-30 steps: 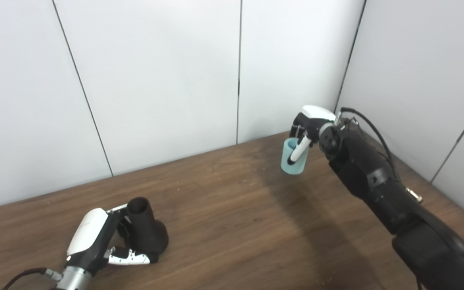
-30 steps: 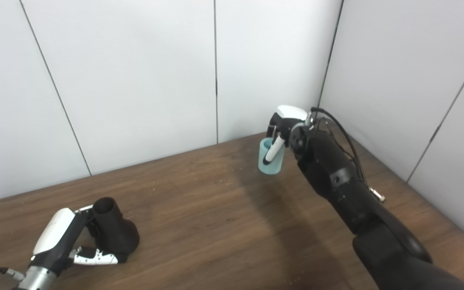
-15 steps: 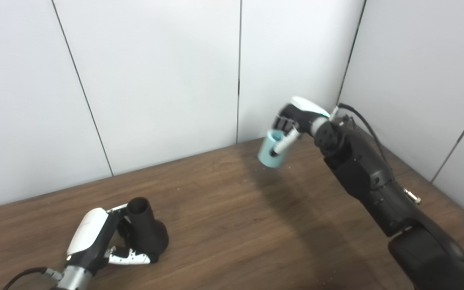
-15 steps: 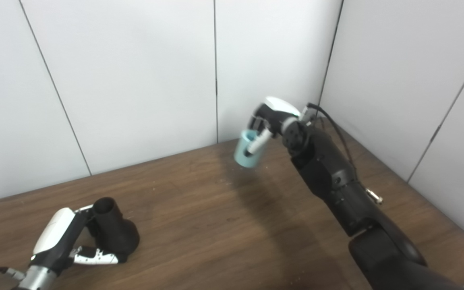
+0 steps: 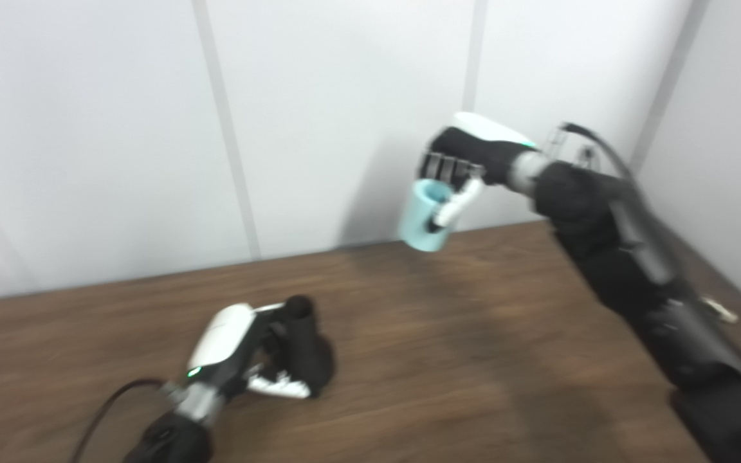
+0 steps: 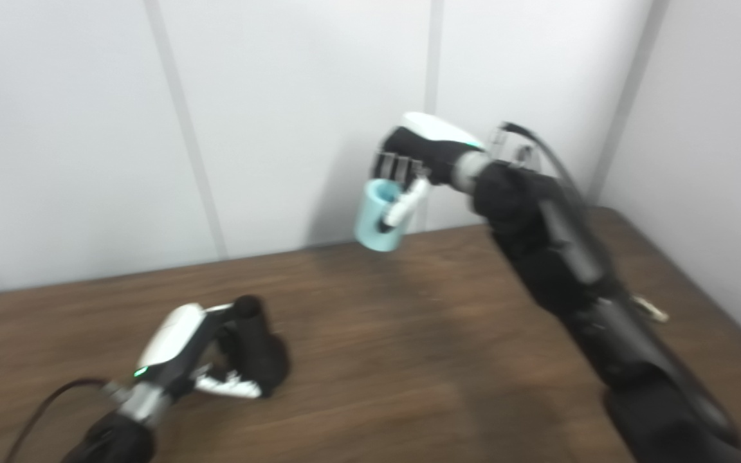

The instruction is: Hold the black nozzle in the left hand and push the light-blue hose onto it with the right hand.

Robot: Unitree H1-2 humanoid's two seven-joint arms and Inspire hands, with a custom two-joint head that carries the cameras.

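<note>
Lower left: left hand [image 5: 229, 350] clasped the black nozzle [image 5: 305, 347] seen against the wooden table [image 5: 448, 360] | Upper centre-right: right hand [image 5: 467, 161] gripped the light-blue hose [image 5: 423, 215] aloft, well apart | No legible writing; frames blurred

Both views are smeared by motion blur, so fine edges are soft throughout. The left hand [image 5: 235, 350] wraps the black nozzle [image 5: 303, 344] near the table's [image 5: 448, 360] front-left part; the nozzle's near side and base are partly hidden behind the fingers, and whether it rests on the wood cannot be told. The left forearm is cut off by the bottom edge. The right hand's [image 5: 467, 161] fingers cover part of the light-blue hose [image 5: 423, 215], above the far edge. A small pale item [image 5: 718, 310] by the right edge is too blurred to identify.
</note>
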